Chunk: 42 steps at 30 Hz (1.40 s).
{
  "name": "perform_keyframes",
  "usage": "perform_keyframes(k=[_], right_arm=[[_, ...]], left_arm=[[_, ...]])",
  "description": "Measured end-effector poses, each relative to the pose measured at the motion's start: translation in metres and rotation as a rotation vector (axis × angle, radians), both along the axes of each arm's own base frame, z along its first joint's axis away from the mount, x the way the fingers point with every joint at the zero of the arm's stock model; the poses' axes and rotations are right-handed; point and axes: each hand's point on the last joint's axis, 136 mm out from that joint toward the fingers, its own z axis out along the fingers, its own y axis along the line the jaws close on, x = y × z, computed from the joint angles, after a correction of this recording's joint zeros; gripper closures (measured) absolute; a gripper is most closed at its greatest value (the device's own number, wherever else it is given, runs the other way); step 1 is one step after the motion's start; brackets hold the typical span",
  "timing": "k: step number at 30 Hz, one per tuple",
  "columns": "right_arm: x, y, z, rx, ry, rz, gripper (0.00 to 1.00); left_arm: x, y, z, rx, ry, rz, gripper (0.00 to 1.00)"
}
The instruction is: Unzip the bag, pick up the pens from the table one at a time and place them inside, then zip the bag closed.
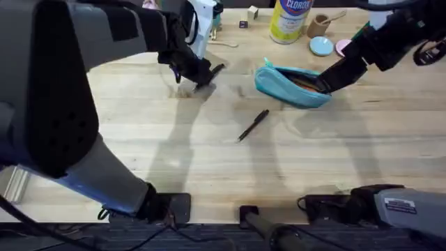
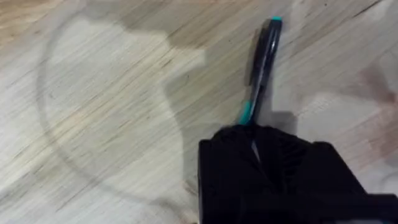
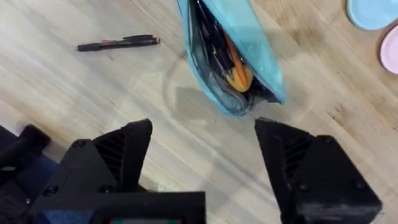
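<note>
The left hand (image 1: pixel 201 75) is pressed together on one of the pens (image 2: pixel 260 70), a black pen with teal at its tip and near the grip. In the left wrist view the pen's lower end disappears between the black fingers (image 2: pixel 230 163), so how much of it lies inside the pinch is hidden. From overhead the same pen (image 1: pixel 214 70) shows as a short dark stub poking out past the hand, low over the table (image 1: pixel 139 139); whether it touches the wood cannot be told.

The right hand (image 3: pixel 202 146) is spread wide, its two fingers (image 3: pixel 127 152) standing well apart just short of the near end of the bag (image 3: pixel 233 53). The bag lies unzipped on the table, its mouth gaping toward this hand; dark shapes and something orange sit inside, but they are too jumbled to identify. The bag's far end is cut off at the wrist view's edge. From overhead the right arm covers part of the bag (image 1: pixel 289 87), and the hand (image 1: pixel 322 84) hovers well above its end.

The second pen (image 1: pixel 253 125) lies loose on the table, apart from both hands, between the two arms and nearer the bag than the left hand. In the right wrist view it (image 3: pixel 118 43) rests flat beyond the hand, beside the bag without touching it.
</note>
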Motion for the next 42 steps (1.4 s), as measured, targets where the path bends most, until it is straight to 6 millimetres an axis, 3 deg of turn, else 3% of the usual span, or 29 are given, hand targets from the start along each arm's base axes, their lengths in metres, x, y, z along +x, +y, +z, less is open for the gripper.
perform_keyframes(k=[16, 20, 25, 32, 42], right_arm=[[-0.004, -0.011, 0.0, -0.056, 0.017, -0.033, 0.005], [-0.007, -0.012, 0.011, -0.053, -0.008, -0.045, 0.005], [-0.013, -0.012, 0.039, -0.036, -0.106, -0.065, 0.005], [-0.029, -0.014, 0.066, -0.019, -0.212, -0.071, 0.004], [-0.036, -0.015, 0.073, -0.012, -0.236, -0.081, 0.005]], left_arm=[[0.001, 0.0, 0.002, -0.001, -0.001, 0.002, 0.963], [0.004, 0.002, 0.002, 0.015, 0.01, 0.013, 0.962], [0.013, 0.003, 0.008, 0.04, 0.02, 0.018, 0.96], [0.035, -0.024, 0.052, 0.03, -0.062, -0.031, 0.96], [0.042, -0.079, 0.115, 0.002, -0.16, -0.155, 0.96]])
